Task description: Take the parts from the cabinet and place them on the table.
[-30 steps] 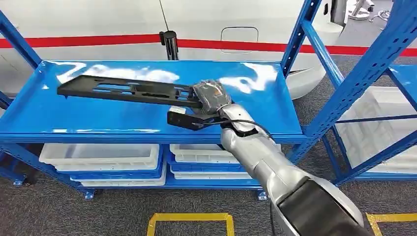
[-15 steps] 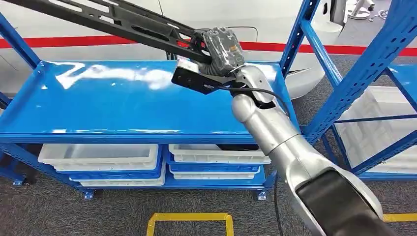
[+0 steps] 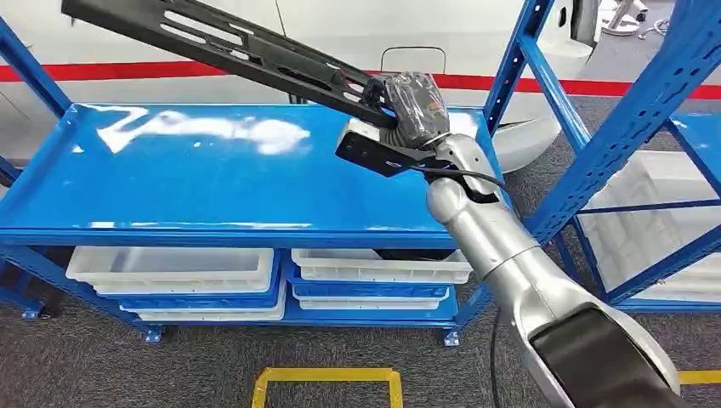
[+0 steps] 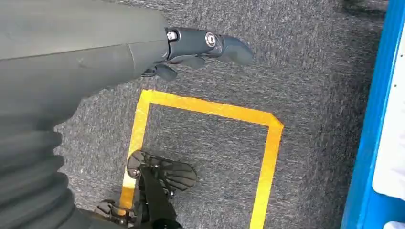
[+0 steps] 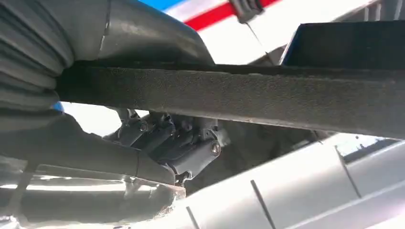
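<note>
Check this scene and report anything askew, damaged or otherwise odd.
One thing stands out: the long black part is gripped by the right hand at one end only, so it juts out tilted, high above the blue shelf. No damage or spill is visible. The left hand hangs over the floor, holding nothing.

Industrial workshop or warehouse-type test area. Blue steel shelving rack (image 3: 255, 183) with glossy blue shelf; white plastic bins (image 3: 174, 270) stacked on the lower level beneath it. Second blue rack (image 3: 646, 127) just right of the first, holding more white bins. Grey carpeted floor (image 3: 85, 365) in front of the rack, marked with yellow tape rectangle (image 3: 327, 378). Behind the rack, red barrier belt and white curved body, vehicle-like.
</note>
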{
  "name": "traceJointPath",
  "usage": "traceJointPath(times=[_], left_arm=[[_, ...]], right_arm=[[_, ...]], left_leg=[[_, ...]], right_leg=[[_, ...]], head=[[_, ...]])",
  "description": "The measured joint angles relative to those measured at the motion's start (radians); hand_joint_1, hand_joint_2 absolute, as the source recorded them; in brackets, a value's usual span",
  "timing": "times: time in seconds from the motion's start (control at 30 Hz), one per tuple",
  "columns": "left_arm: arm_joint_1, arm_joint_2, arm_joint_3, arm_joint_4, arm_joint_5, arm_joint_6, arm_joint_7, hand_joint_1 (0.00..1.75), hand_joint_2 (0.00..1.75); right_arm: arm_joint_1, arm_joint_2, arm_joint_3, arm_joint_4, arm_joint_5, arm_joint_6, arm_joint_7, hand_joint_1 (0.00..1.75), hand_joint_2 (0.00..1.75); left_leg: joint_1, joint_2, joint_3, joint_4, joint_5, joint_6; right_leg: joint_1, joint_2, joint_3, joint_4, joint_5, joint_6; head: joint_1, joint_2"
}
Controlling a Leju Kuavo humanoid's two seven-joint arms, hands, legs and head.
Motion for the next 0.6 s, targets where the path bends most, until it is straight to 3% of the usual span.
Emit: traceJointPath(times=[0.07, 0.1, 0.13, 0.17, 0.23, 0.27, 0.33, 0.4, 0.43, 0.47, 0.5, 0.53, 0.6], left_arm=[[-0.001, -0.001, -0.001, 0.0, -0.005, -0.006, 0.0, 0.0, 1.75], [-0.001, 0.0, -0.001, 0.0, -0.008, -0.007, 0.0, 0.0, 1.75], [-0.003, 0.002, -0.001, 0.0, -0.008, -0.007, 0.0, 0.0, 1.75], [-0.003, 0.0, -0.001, 0.0, -0.01, -0.005, 0.0, 0.0, 1.75], [-0.001, 0.0, -0.002, 0.0, -0.011, -0.001, 0.0, 0.0, 1.75], [0.001, 0.0, -0.002, 0.001, -0.011, 0.001, 0.0, 0.0, 1.75], [0.0, 0.0, -0.002, 0.002, -0.015, 0.004, 0.0, 0.0, 1.75], [-0.001, -0.001, -0.002, 0.002, -0.015, 0.003, 0.0, 0.0, 1.75], [-0.001, -0.001, -0.002, 0.002, -0.015, 0.003, 0.0, 0.0, 1.75], [0.0, -0.001, -0.002, 0.002, -0.015, 0.004, 0.0, 0.0, 1.75], [0.0, -0.001, -0.002, 0.002, -0.015, 0.006, 0.002, 0.0, 1.75], [0.0, -0.001, -0.002, 0.002, -0.018, 0.007, 0.002, 0.0, 1.75], [-0.002, 0.0, -0.002, 0.002, -0.021, 0.009, 0.001, 0.0, 1.75]], right_arm=[[0.003, -0.001, 0.0, 0.001, 0.0, 0.0, -0.004, 1.69, 1.75], [0.003, -0.002, 0.0, 0.002, -0.001, 0.0, -0.006, 1.69, 1.75], [0.003, -0.002, 0.0, 0.004, -0.001, -0.001, -0.008, 1.69, 1.75], [0.005, -0.001, 0.001, 0.006, -0.001, -0.003, -0.008, 1.69, 1.75], [0.008, -0.001, 0.001, 0.011, 0.0, -0.004, -0.007, 1.69, 1.75], [0.009, 0.0, 0.001, 0.014, 0.0, -0.005, -0.006, 1.69, 1.75], [0.009, 0.004, 0.001, 0.016, -0.001, -0.008, -0.006, 1.69, 1.75], [0.009, 0.005, 0.001, 0.019, -0.002, -0.01, -0.006, 1.69, 1.75], [0.011, 0.005, 0.001, 0.022, -0.002, -0.01, -0.006, 1.69, 1.75], [0.014, 0.005, 0.001, 0.024, -0.002, -0.01, -0.006, 1.69, 1.75], [0.016, 0.005, 0.001, 0.027, -0.001, -0.01, -0.006, 1.69, 1.75], [0.016, 0.005, 0.001, 0.029, -0.001, -0.01, -0.006, 1.69, 1.75], [0.013, 0.005, 0.001, 0.03, -0.001, -0.011, -0.006, 1.69, 1.75]], left_leg=[[0.008, 0.0, 0.0, 0.003, 0.0, -0.013], [0.006, 0.0, -0.004, 0.006, 0.0, -0.023], [0.005, -0.002, -0.013, 0.01, 0.001, -0.032], [0.001, -0.003, -0.013, 0.015, 0.006, -0.039], [0.004, -0.007, -0.019, 0.014, 0.013, -0.046], [0.011, -0.006, -0.026, 0.016, 0.014, -0.053], [0.015, 0.0, -0.056, 0.081, -0.061, -0.057], [0.014, -0.001, -0.119, 0.248, -0.157, -0.061], [0.014, -0.001, -0.14, 0.311, -0.181, -0.061], [0.014, -0.001, -0.14, 0.333, -0.181, -0.06], [0.013, -0.001, -0.119, 0.309, -0.163, -0.055], [0.012, -0.001, -0.077, 0.25, -0.134, -0.049], [0.003, -0.002, 0.042, 0.073, -0.082, -0.024]], right_leg=[[-0.012, -0.005, 0.081, -0.18, 0.081, 0.032], [-0.019, -0.01, 0.117, -0.26, 0.105, 0.04], [-0.006, 0.002, 0.131, -0.261, 0.108, 0.029], [-0.003, 0.005, 0.118, -0.263, 0.112, 0.02], [-0.004, 0.005, 0.11, -0.257, 0.112, 0.01], [-0.009, 0.005, 0.104, -0.258, 0.12, -0.002], [-0.009, 0.004, 0.091, -0.259, 0.133, -0.027], [0.001, 0.003, 0.074, -0.259, 0.144, -0.045], [0.006, 0.003, 0.066, -0.258, 0.148, -0.051], [0.011, 0.003, 0.06, -0.258, 0.154, -0.055], [0.015, 0.002, 0.053, -0.258, 0.159, -0.057], [0.018, 0.003, 0.048, -0.258, 0.164, -0.058], [0.023, 0.004, 0.042, -0.258, 0.174, -0.056]], head=[[0.0, 0.0], [0.002, 0.0], [0.005, 0.0], [0.003, 0.0], [0.0, 0.0], [-0.002, 0.0], [-0.005, 0.0], [-0.005, 0.0], [-0.005, 0.0], [-0.005, 0.0], [-0.005, 0.0], [-0.005, 0.0], [-0.005, 0.0]])
